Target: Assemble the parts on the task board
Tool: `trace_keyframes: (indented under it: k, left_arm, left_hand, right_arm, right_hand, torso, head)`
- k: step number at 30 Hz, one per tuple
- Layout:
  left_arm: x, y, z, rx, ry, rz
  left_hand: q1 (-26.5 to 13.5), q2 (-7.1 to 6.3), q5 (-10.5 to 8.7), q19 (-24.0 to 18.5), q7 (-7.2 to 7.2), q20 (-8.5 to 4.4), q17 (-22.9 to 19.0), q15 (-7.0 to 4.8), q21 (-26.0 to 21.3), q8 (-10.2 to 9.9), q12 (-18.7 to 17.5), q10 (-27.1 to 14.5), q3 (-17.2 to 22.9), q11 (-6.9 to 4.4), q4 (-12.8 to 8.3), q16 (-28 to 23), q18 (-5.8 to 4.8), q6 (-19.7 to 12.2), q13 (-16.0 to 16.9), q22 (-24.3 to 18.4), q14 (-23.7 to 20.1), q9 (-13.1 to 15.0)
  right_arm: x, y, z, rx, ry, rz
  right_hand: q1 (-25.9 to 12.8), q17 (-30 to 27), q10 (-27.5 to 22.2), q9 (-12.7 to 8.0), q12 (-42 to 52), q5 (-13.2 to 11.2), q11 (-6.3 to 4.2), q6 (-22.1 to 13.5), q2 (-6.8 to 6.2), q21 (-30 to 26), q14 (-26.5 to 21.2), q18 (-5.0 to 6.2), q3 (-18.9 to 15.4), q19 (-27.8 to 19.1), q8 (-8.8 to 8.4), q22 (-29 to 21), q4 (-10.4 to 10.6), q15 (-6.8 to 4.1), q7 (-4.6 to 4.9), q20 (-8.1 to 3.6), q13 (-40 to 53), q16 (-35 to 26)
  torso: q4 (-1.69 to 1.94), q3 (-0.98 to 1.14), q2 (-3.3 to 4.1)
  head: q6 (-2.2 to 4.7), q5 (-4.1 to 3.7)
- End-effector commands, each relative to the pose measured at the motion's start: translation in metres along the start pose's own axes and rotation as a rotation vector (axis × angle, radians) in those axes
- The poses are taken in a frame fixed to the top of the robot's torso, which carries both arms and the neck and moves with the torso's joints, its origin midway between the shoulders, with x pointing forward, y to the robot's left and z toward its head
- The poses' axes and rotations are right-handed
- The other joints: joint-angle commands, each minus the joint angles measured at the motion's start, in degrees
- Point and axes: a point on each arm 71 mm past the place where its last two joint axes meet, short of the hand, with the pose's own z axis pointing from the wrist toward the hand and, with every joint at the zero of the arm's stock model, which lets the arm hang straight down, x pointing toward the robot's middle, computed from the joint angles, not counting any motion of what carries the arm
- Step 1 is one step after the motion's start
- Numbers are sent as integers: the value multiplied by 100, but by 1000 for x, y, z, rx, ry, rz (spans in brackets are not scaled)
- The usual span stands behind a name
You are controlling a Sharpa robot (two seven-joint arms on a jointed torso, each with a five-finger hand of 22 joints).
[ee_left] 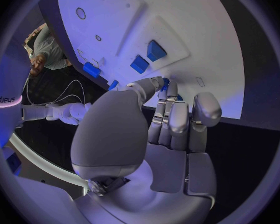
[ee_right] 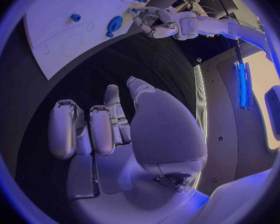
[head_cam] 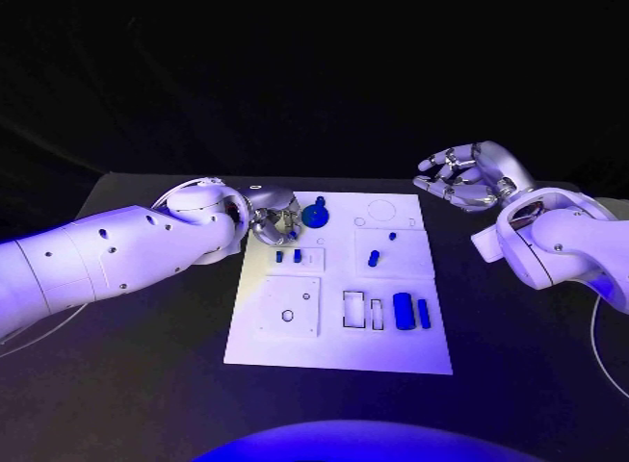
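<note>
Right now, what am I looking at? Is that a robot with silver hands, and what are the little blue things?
Yes, it's a robot with two white arms. One picture looks down from its head; the other two come from cameras at its wrists. On the black table lies a white task board with small blue parts on it. The left hand reaches over the board's corner beside a round blue part; I can't tell if it holds anything. The right hand hovers off the board, holding nothing.
</note>
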Motion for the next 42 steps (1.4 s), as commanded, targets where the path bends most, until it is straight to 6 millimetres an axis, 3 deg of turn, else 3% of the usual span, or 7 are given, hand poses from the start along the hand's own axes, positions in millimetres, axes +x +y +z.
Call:
trace_keyframes:
  k: [1,6,11,18,32,37,42]
  left_arm:
    - [2,1,0,-7,24,1]
    - [2,1,0,-6,20,0]
    - [0,1,0,-4,-5,-6]
    - [-1,1,0,-4,-18,-11]
    - [-1,4,-2,-16,-15,-15]
    - [-1,6,-5,-19,-10,-15]
    - [-2,8,-11,-12,-29,-42]
  left_hand:
    - [-62,-24,-21,25,9,0,9,-9,15,-28,-32,25,11,-1,-30,-3,-70,42,-11,-5,27,-2]
    - [-95,-48,-22,8,17,2,48,-4,-4,-63,-83,21,-2,9,-29,10,-65,20,-21,-31,43,-14]
    - [-214,-170,-20,-18,122,49,1,58,-43,-331,-242,41,-43,82,-5,2,-60,-319,-45,-76,13,-119]
    - [-280,-229,-13,-133,164,107,-177,117,-171,-465,-457,-99,-74,148,34,-53,-23,-489,-103,-247,-99,-165]
    - [-317,-261,-15,-237,180,136,-310,147,-285,-487,-566,-188,-109,180,61,-95,10,-498,-131,-400,-184,-167]
    - [-390,-345,-12,-325,172,163,-470,174,-388,-546,-677,-357,-233,201,103,-135,35,-585,-165,-520,-292,-183]
    - [-372,-345,-1,-425,192,181,-665,195,-510,-610,-737,-529,-396,227,118,-174,64,-701,-183,-670,-414,-200]
  right_arm:
    - [1,1,0,-10,9,-2]
    - [1,1,0,-11,9,-2]
    - [1,1,0,-11,8,-2]
    - [1,1,0,-13,9,-2]
    - [1,0,0,-9,20,-4]
    - [1,-1,0,-5,31,-10]
    - [2,-2,0,-4,51,-33]
  right_hand:
    - [-50,6,54,-5,-27,-7,0,-40,14,-29,102,103,29,-10,18,530,11,-40,11,0,-6,-33]
    - [-50,6,54,-5,-27,-7,0,-40,14,-29,102,103,29,-10,18,530,11,-40,11,0,-6,-33]
    - [-50,6,54,-5,-27,-7,0,-40,14,-29,102,103,29,-10,18,530,11,-40,11,0,-6,-33]
    - [-66,-16,62,-8,-35,-3,-3,-51,5,-85,97,114,36,-28,34,498,8,-44,9,-4,-36,-55]
    - [-77,-42,36,-12,-57,-7,2,-71,-16,-135,85,124,35,-47,39,469,5,-41,12,-4,-61,-81]
    - [-87,-103,-64,-22,-268,-33,14,-109,-35,-289,43,150,82,-106,85,386,4,-28,22,6,-253,-155]
    - [-41,-79,-82,-40,-812,-52,18,-121,-79,-323,44,149,217,-89,176,384,-8,-27,27,6,-775,-172]
  torso:
    - [4,0,-1]
    - [4,-1,-1]
    - [4,-4,-2]
    - [6,-3,0]
    - [3,-3,-1]
    - [3,-4,-2]
    - [-7,-6,5]
  head:
    - [1,2]
    - [-2,5]
    - [2,7]
    - [3,6]
    - [-2,12]
    - [2,12]
    - [12,24]
